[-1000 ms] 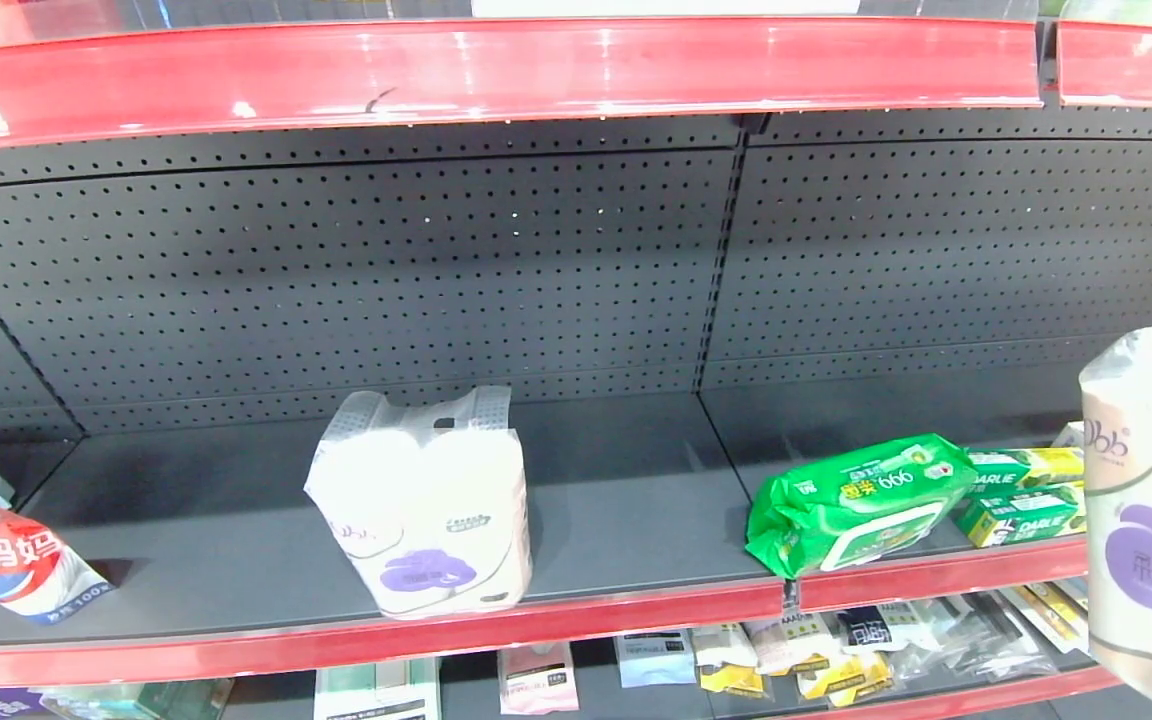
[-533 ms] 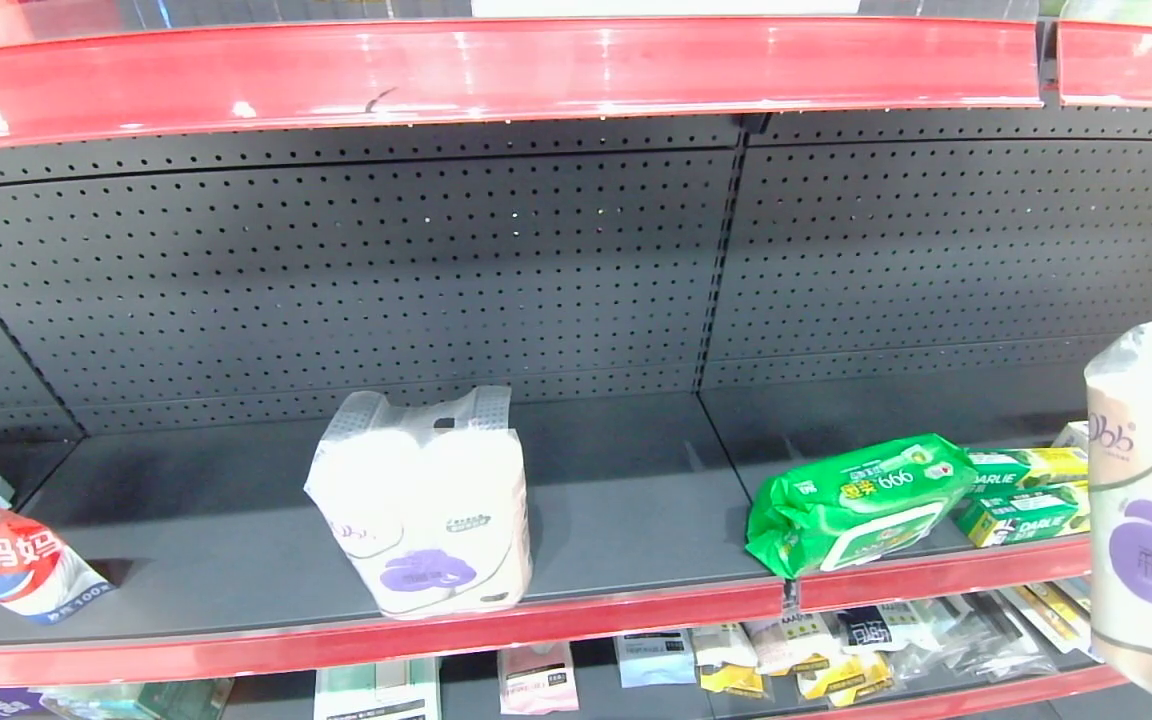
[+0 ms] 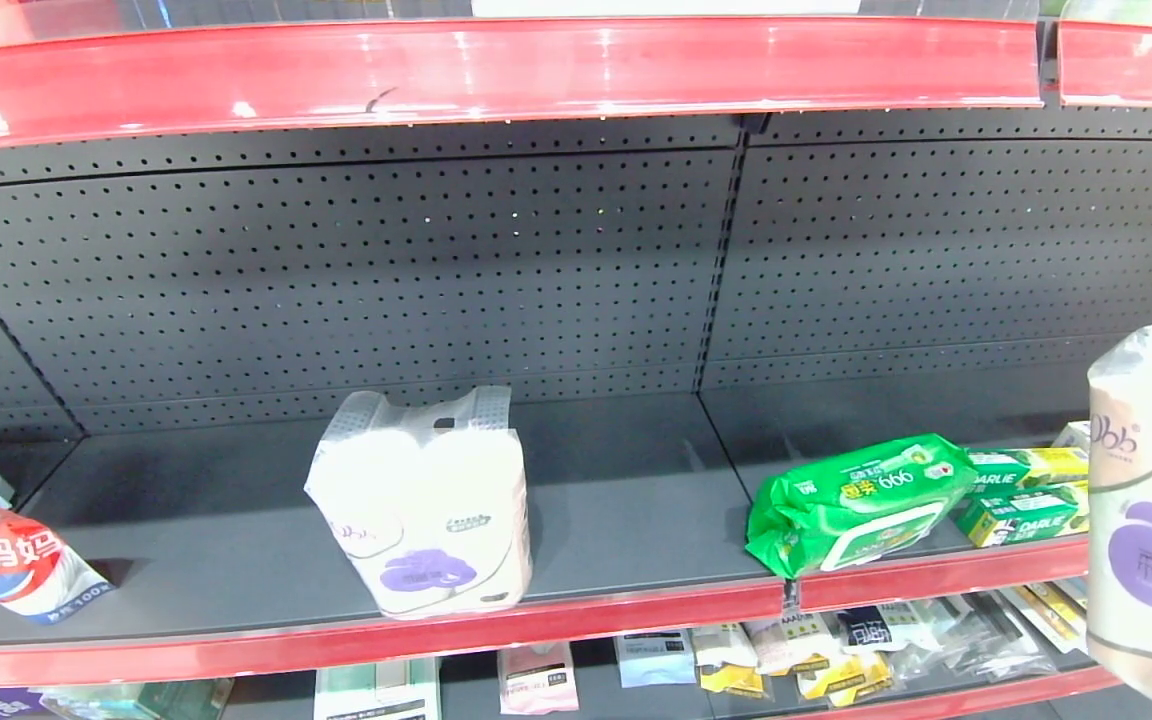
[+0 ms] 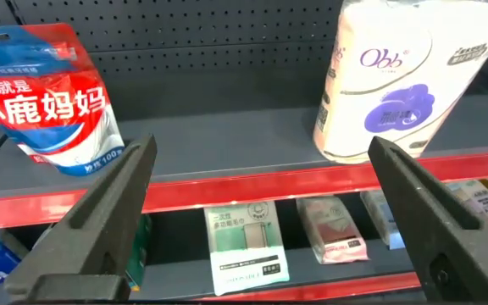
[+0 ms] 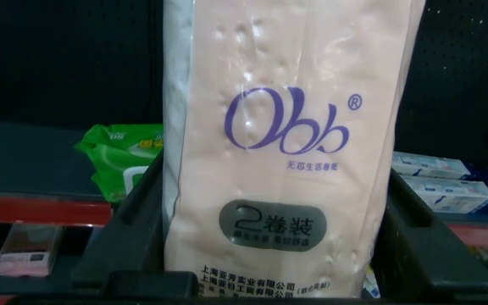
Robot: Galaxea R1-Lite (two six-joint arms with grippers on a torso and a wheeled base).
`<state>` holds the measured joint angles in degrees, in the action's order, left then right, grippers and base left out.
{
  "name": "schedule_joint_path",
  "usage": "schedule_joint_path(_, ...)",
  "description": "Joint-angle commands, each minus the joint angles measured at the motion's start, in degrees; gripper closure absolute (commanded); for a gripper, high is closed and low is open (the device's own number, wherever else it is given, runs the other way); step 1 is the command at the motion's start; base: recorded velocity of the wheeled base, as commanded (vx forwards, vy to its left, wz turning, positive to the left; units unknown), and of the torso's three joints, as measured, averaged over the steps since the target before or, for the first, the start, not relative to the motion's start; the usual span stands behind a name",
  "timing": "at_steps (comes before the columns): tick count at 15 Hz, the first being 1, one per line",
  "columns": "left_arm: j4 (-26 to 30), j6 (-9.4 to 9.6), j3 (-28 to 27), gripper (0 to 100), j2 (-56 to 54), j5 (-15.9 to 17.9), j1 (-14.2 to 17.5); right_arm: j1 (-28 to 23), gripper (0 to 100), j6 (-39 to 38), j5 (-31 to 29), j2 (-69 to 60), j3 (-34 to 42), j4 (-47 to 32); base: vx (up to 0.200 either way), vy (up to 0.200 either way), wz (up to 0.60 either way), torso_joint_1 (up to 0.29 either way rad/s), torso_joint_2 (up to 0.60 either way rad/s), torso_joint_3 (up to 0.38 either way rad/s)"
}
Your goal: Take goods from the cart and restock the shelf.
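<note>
A white paper-roll pack with purple print [image 3: 1151, 520] hangs at the right edge of the head view, in front of the shelf. My right gripper [image 5: 282, 246] is shut on this pack [image 5: 291, 144], with one black finger on each side. A matching paper-roll pack [image 3: 421, 505] stands near the front edge of the grey shelf board [image 3: 626, 500]. My left gripper [image 4: 265, 224] is open and holds nothing. It sits low in front of the shelf's red edge [image 4: 252, 182], between a red and white bag [image 4: 45, 97] and the standing pack [image 4: 401, 76].
A green wipes pack [image 3: 856, 500] and green toothpaste boxes [image 3: 1026, 495] lie on the right shelf section. The red and white bag [image 3: 6, 560] lies at the far left. Free board lies between bag, standing pack and wipes. Small goods [image 3: 786, 645] fill the shelf below.
The held pack has barely moved. Everything on the shelf has stayed put.
</note>
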<state>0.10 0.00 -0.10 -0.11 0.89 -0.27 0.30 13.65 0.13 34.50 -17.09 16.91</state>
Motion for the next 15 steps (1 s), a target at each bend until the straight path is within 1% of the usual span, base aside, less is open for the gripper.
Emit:
schedule_joint_path(1,-0.01,0.0,0.01,0,0.11,-0.01,0.0,0.13,100,0.06,0.04,0.39,0.13,-0.03,0.0,0.0,0.0,0.0,0.0,0.0)
schedule_joint_path(7,-0.01,0.0,0.01,0,0.11,-0.01,0.0,0.13,100,1.46,-0.05,0.39,0.13,-0.03,0.0,0.0,0.0,0.0,0.0,0.0)
schedule_joint_path(10,-0.01,0.0,0.01,0,0.11,-0.01,0.0,0.13,100,1.55,0.57,1.1,-1.01,0.05,0.0,0.0,0.0,0.0,0.0,0.0)
schedule_joint_path(11,-0.01,0.0,0.01,0,0.11,-0.01,0.0,0.13,100,1.55,1.45,1.1,-1.19,0.05,0.0,0.0,0.0,0.0,0.0,0.0)
schedule_joint_path(12,-0.01,0.0,0.01,0,0.11,-0.01,0.0,0.13,100,1.11,4.44,0.83,-1.72,0.05,0.0,0.0,0.0,0.0,0.0,0.0)
schedule_joint_path(14,-0.01,0.0,0.01,0,0.11,-0.01,0.0,0.13,100,0.94,7.16,1.01,-1.72,0.05,0.0,0.0,0.0,0.0,0.0,0.0)
schedule_joint_path(15,-0.01,0.0,0.01,0,0.11,-0.01,0.0,0.13,100,0.94,9.53,1.18,-2.68,0.05,0.0,0.0,0.0,0.0,0.0,0.0)
